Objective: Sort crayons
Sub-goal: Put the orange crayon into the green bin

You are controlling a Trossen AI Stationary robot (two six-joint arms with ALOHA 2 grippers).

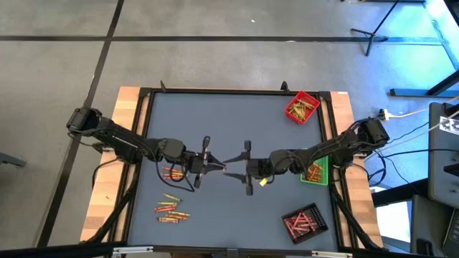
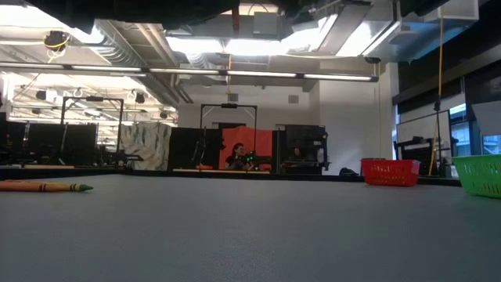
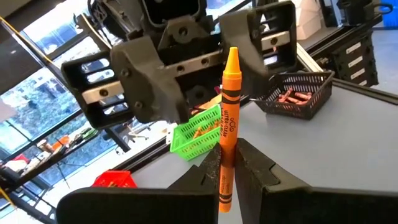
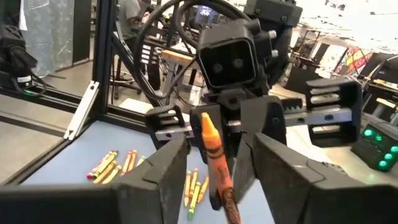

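Left hand (image 1: 215,166) is pinched shut on an orange crayon (image 3: 227,124), which stands up between its fingers (image 3: 261,177) in the left wrist view, tip pointing up. Right hand (image 1: 231,169) meets it nose to nose over the middle of the tabletop (image 1: 229,115); its fingers (image 4: 155,171) stand apart on either side of the same crayon, seen in the right wrist view (image 4: 214,165), and whether they already touch it cannot be told.

Behind the left hand, loose crayons (image 1: 172,208) lie in two small clusters on the tabletop, one just beside the left arm and one nearer the front edge. In the low view an orange crayon and one with a green tip (image 2: 47,186) lie flat at the left.

Beside the right arm sits a green tray (image 1: 315,170) with orange crayons in it. A red tray (image 1: 301,107) with yellowish crayons sits at the far right corner, and a black tray (image 1: 305,222) holding red crayons at the near right corner.
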